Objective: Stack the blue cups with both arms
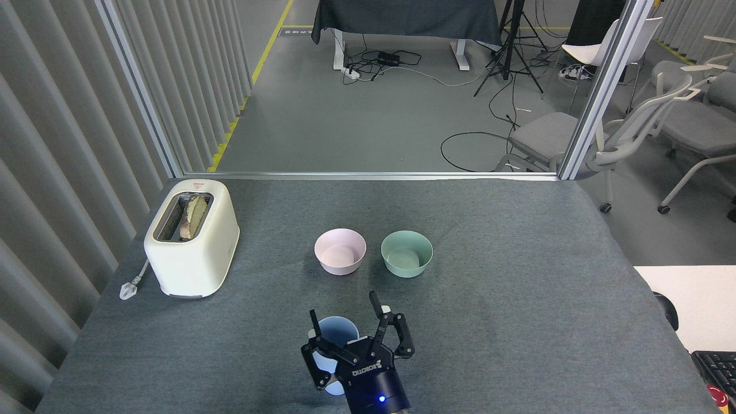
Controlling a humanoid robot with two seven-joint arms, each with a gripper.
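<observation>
- Pale blue cup (339, 332) stands upright on the grey table (517, 299), near its front edge, in front of the pink bowl (340, 250).
- One black gripper (344, 315) is above the cup, fingers spread wide, one on each side of the rim, holding nothing.
- Which arm it is, I cannot tell.
- Green bowl (406, 253) stands just beside the pink one.

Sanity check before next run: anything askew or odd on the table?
Only the toaster: bread sits in its slot while its plug lies loose on the table. The pink bowl, green bowl and blue cup stand upright; nothing spilled.
</observation>
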